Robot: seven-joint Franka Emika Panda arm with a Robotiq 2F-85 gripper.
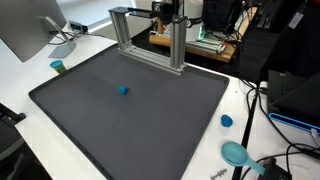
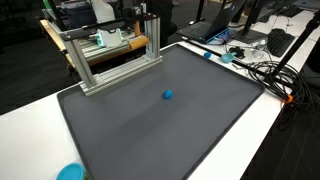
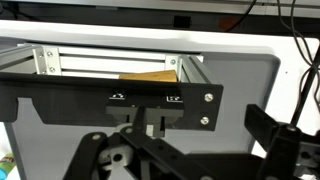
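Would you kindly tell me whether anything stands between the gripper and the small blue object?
Yes: the aluminium frame at the back edge of the mat stands between the open gripper and the blue object.

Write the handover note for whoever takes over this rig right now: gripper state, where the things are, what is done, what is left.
Gripper: open, holding nothing, facing the aluminium frame in the wrist view.
Blue ball: lies free near the middle of the dark mat, apart from the frame, in both exterior views.
Done: nothing gripped.
Left: the ball is not yet reached or grasped.
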